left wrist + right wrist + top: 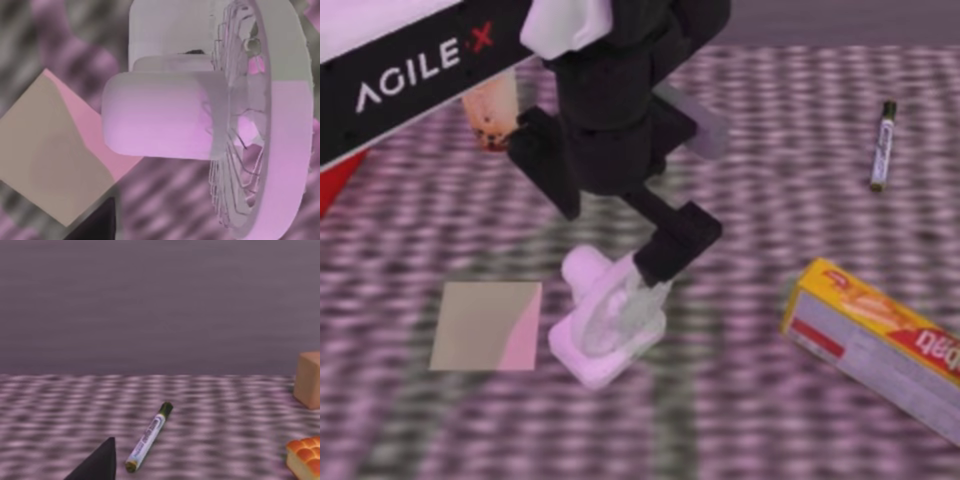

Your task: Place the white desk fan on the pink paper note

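The white desk fan [608,322] stands on the table near the middle, its base toward the front edge and its motor housing toward the back left. The pink paper note [485,325] lies flat just left of it, apart from the base and mostly in the arm's shadow. My left gripper [620,240] hangs over the fan's far side, open, with its fingers wide apart and nothing between them. In the left wrist view the fan [160,120] fills the picture, the note [45,150] lies beside it, and one dark fingertip [100,222] stays clear of the fan. My right gripper [107,465] is parked off to the right.
A marker pen [883,145] lies at the back right, also in the right wrist view as the marker pen [148,437]. A yellow box [880,345] sits at the front right. A tan object [490,120] and a red block [335,185] are at the back left. A bread loaf [305,457] and a tan block [307,380] show by the right arm.
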Available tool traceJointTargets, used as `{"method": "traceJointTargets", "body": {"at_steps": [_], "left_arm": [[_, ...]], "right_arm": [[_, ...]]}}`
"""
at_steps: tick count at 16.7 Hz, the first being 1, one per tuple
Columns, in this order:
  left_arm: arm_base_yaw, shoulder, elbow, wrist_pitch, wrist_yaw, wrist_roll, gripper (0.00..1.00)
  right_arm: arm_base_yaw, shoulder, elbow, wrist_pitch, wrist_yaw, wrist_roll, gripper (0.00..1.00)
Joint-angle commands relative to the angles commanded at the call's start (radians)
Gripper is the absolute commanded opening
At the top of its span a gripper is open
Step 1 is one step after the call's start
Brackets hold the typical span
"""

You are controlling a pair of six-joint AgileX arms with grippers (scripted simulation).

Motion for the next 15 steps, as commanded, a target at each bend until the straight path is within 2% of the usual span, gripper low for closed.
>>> {"method": "traceJointTargets", "body": {"at_steps": [4,10,14,15], "left_arm": [[0.003,-0.002,-0.02,0.02,0.0,0.002,1.0],[0.002,-0.002,-0.188,0.187,0.0,0.002,1.0],[0.002,-0.001,-0.199,0.198,0.0,0.002,1.0],[0.002,-0.001,-0.199,0.198,0.0,0.002,0.92]], "right_arm": [[0.0,0.0,0.0,0.0,0.0,0.0,1.0],[0.0,0.0,0.0,0.0,0.0,0.0,1.0],[0.0,0.0,0.0,0.0,0.0,0.0,1.0],[0.0,0.0,0.0,0.0,0.0,0.0,1.0]]}}
